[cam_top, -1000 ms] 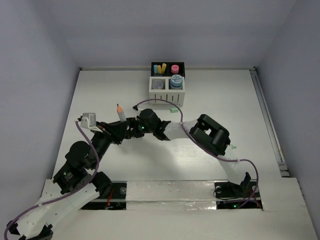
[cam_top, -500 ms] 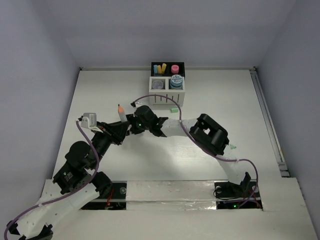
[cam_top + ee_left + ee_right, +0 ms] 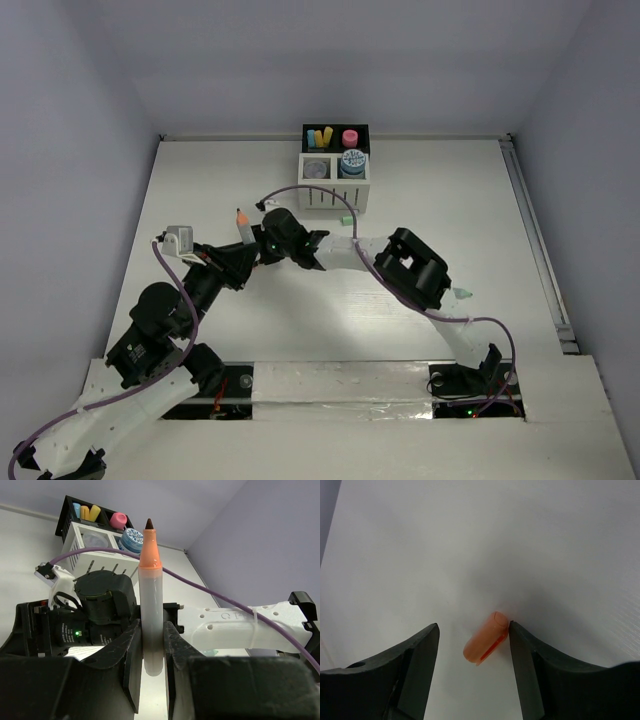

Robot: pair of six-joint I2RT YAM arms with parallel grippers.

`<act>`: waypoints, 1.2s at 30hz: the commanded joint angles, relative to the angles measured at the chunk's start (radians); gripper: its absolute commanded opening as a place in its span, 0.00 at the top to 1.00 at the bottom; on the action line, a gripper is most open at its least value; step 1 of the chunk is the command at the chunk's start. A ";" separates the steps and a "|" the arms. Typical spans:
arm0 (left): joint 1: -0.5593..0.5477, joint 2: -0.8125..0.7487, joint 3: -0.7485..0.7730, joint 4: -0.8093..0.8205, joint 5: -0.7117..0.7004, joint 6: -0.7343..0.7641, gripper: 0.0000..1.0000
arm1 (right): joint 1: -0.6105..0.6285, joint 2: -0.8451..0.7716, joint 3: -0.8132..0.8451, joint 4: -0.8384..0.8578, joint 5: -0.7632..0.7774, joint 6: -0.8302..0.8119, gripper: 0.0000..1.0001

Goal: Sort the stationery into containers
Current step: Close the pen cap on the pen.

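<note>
My left gripper (image 3: 151, 647) is shut on a marker (image 3: 151, 605) with a pale barrel and an orange tip, held upright; in the top view this marker (image 3: 241, 224) stands left of centre. Right beside it, my right gripper (image 3: 260, 240) reaches in low over the table. An orange cap (image 3: 486, 641) lies on the white table between my right gripper's (image 3: 473, 626) jaws. They stand apart, and the right finger (image 3: 520, 650) touches the cap. The containers (image 3: 335, 178) stand at the back with yellow, blue and pink stubs and a blue-white roll (image 3: 351, 162) inside.
A small green piece (image 3: 346, 220) lies on the table in front of the organiser. Another green piece (image 3: 465, 294) lies beside the right arm's elbow. The right arm's purple cable (image 3: 200, 587) crosses behind the marker. A rail (image 3: 535, 240) runs along the table's right edge.
My right gripper has moved slightly toward the back, close to the held marker, and its jaws have narrowed about the orange cap. The left arm and marker have stayed put.
</note>
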State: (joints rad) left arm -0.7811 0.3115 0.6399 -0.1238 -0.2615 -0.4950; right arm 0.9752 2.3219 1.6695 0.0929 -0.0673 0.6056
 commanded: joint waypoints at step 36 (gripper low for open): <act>0.005 0.138 -0.184 0.432 0.180 -0.128 1.00 | -0.168 -0.582 -0.650 0.543 -0.092 0.085 1.00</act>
State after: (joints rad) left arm -0.7807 0.4252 0.4679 0.0998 -0.1711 -0.5926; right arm 0.9028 1.8717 1.0973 0.3752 -0.0803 0.6518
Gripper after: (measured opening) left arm 0.142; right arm 0.296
